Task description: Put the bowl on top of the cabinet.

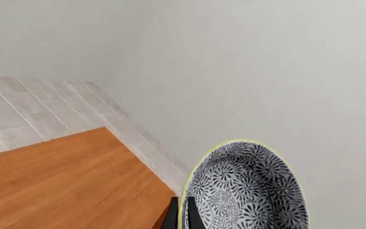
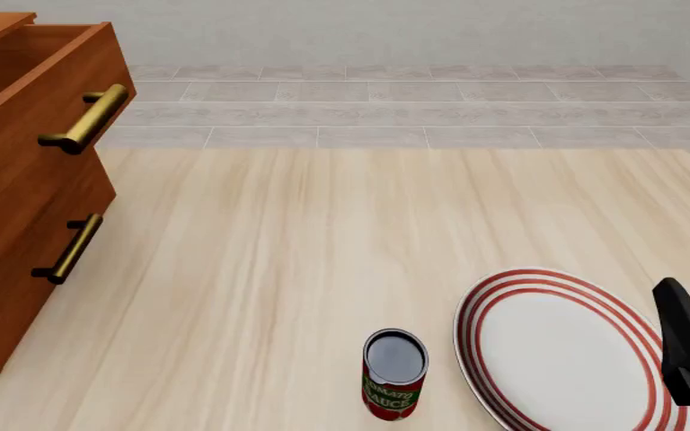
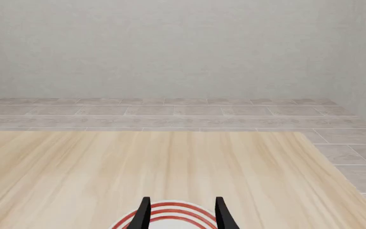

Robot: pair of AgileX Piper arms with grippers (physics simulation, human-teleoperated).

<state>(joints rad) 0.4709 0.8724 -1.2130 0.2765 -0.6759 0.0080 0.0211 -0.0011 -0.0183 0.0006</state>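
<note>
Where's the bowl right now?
Only the left wrist view shows the bowl: its rim is pinched in the left gripper, held above the cabinet top's edge. The front view doesn't show it.

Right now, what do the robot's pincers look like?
Both are plain black. The right pincer has two thin, flat fingers tapering to narrow tips; from the front it looks chunky and angular. The left pincer shows only two slim black fingers. No cables or markings are visible.

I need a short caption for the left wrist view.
Left jaws grip the patterned bowl by its rim above the reddish-brown cabinet top.
</note>
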